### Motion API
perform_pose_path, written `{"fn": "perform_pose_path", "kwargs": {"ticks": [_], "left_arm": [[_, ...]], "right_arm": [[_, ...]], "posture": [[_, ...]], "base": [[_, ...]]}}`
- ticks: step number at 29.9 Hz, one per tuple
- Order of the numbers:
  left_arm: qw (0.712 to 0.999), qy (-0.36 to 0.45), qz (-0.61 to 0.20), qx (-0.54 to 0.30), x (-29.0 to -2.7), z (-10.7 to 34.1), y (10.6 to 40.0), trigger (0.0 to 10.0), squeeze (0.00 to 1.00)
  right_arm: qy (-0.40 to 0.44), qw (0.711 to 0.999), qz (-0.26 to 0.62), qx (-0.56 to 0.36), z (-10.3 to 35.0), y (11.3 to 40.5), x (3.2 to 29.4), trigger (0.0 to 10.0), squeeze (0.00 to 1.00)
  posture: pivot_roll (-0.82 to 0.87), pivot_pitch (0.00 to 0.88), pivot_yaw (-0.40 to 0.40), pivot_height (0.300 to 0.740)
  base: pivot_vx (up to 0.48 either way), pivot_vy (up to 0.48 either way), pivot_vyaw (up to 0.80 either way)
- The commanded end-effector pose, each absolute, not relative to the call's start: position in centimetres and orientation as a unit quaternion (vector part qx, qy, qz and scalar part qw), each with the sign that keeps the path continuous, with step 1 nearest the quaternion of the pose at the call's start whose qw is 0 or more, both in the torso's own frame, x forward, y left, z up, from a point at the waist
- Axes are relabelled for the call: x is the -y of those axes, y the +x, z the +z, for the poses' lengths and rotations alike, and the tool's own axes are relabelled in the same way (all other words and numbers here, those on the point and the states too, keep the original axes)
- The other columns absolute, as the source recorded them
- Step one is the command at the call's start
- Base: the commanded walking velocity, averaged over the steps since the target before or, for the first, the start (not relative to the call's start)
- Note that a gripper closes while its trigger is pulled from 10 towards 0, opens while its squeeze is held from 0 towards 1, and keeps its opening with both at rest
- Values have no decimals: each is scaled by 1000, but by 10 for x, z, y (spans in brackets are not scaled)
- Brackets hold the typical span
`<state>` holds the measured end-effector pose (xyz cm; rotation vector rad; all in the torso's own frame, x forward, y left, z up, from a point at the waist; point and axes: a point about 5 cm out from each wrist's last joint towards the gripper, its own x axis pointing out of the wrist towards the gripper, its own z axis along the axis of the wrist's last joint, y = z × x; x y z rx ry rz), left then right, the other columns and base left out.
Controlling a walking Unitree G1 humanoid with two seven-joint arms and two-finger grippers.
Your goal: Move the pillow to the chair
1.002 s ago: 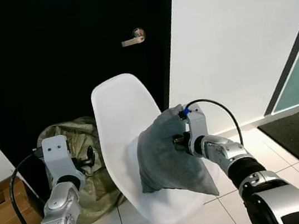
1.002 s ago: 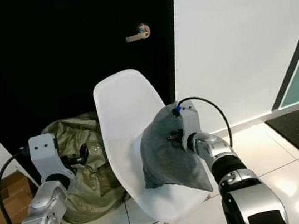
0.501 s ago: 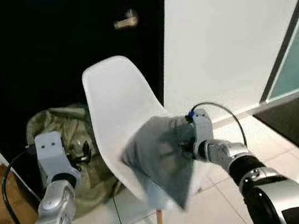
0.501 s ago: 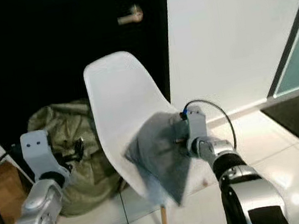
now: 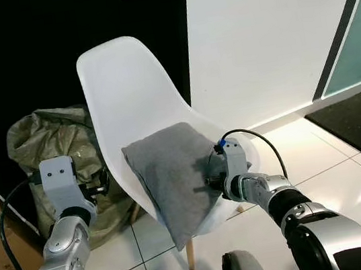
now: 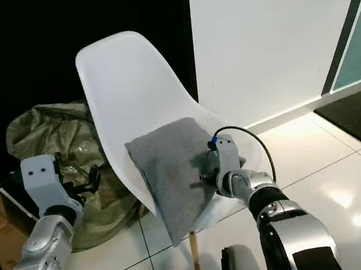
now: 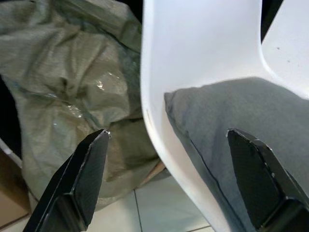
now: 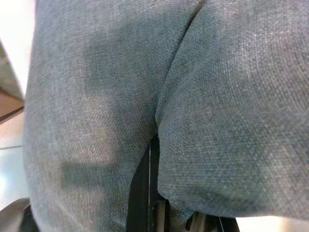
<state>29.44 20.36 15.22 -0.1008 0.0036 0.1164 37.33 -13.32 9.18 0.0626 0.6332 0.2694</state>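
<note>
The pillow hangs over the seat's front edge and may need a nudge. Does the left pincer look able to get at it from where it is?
Probably yes. The left pincer is open beside the chair, aimed at the pillow; the pillow's near corner overhangs the seat rim, and only the chair's side rim stands between them. The right pincer is shut on the pillow's far side.

The square grey pillow [image 5: 174,180] is matt woven cloth with a fine, slightly rough weave and a stitched seam along its edge. The white moulded chair [image 5: 130,91] looks like smooth plastic with a soft sheen, on a pale wooden leg [image 5: 192,269]. The crumpled olive-green sack [image 5: 48,138] is coarse woven material catching dull glints. The white floor tiles [image 5: 348,164] are glossy
</note>
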Motion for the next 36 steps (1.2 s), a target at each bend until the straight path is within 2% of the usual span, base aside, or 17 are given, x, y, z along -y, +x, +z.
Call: {"fn": "perform_pose_path", "kwargs": {"ticks": [1,5,6,7,13,22,25,27,29,30,32,33,36], "left_arm": [[997,-52,51,-2,-201,154,294,10000,0],[998,-53,44,-1,-198,156,295,10000,0],[998,-52,41,-1,-197,156,295,10000,0],[998,-52,39,-1,-196,156,296,10000,0],[998,-52,34,-4,-195,155,297,10000,0],[998,-52,23,-7,-191,154,299,10000,0],[998,-57,10,-7,-184,154,302,10000,0],[998,-57,10,-7,-184,154,302,10000,0],[998,-59,-1,-4,-179,155,303,10000,0],[998,-57,-7,-2,-177,155,303,10000,0],[999,-51,-16,0,-174,156,303,10000,0],[999,-48,-21,1,-172,157,303,10000,0],[999,-44,-25,2,-171,157,304,10000,0]], "right_arm": [[8,947,138,-289,99,378,130,10000,0],[15,952,142,-270,103,380,130,10000,0],[20,953,146,-266,103,380,130,10000,573],[25,952,150,-264,103,380,129,10000,1000],[20,948,162,-273,100,378,129,10000,1000],[16,938,178,-296,98,374,148,10000,1000],[24,923,215,-318,108,371,175,10000,1000],[24,923,215,-318,108,371,175,10000,1000],[15,918,219,-331,119,370,198,10000,1000],[10,918,215,-332,124,369,207,10000,592],[5,925,206,-320,134,371,217,10000,592],[6,936,187,-298,140,374,222,10000,0],[7,948,166,-273,147,378,227,10000,0]], "posture": [[-61,99,-25,580],[-62,88,-26,580],[-63,84,-26,580],[-64,77,-28,580],[-70,75,-29,580],[-89,75,-34,580],[-114,78,-35,580],[-114,78,-35,580],[-121,78,-39,580],[-123,79,-39,580],[-123,79,-39,580],[-127,77,-42,580],[-128,77,-42,580]], "base": [[0,0,0],[0,0,0],[0,0,0],[0,0,0],[0,0,0],[0,0,0],[0,0,0],[0,0,0],[0,0,0],[0,0,0],[0,0,0],[0,0,0],[0,0,0]]}}
